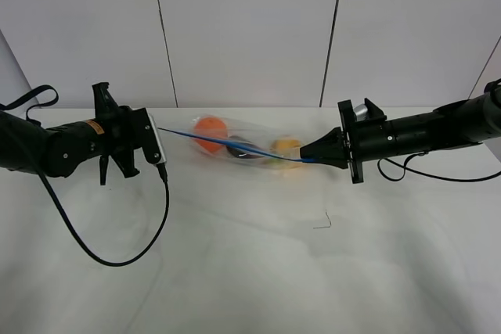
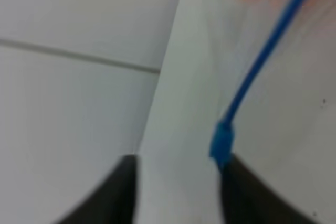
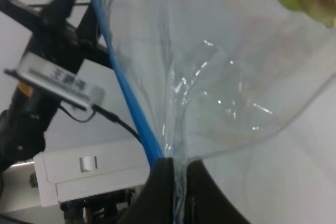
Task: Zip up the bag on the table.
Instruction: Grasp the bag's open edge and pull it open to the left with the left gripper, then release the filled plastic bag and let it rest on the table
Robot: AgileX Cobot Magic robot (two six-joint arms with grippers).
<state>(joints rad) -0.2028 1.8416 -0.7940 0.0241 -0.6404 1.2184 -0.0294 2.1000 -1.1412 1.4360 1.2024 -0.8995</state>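
The clear bag (image 1: 252,154) lies stretched between my two grippers at the back of the white table (image 1: 235,279). An orange (image 1: 210,132), a dark aubergine (image 1: 241,149) and a yellow fruit (image 1: 286,147) show through it. Its blue zip strip (image 1: 227,145) runs from end to end. My right gripper (image 1: 307,159) is shut on the bag's right end, pinching the plastic beside the strip (image 3: 131,103). My left gripper (image 1: 159,134) is at the bag's left end. Its fingers (image 2: 121,192) stand apart, with the blue slider (image 2: 222,144) just beside one of them.
A black cable (image 1: 117,260) loops from the left arm over the table. A small dark bent wire (image 1: 325,221) lies in front of the bag. White wall panels (image 1: 250,29) close off the back edge. The left arm (image 3: 47,77) shows in the right wrist view.
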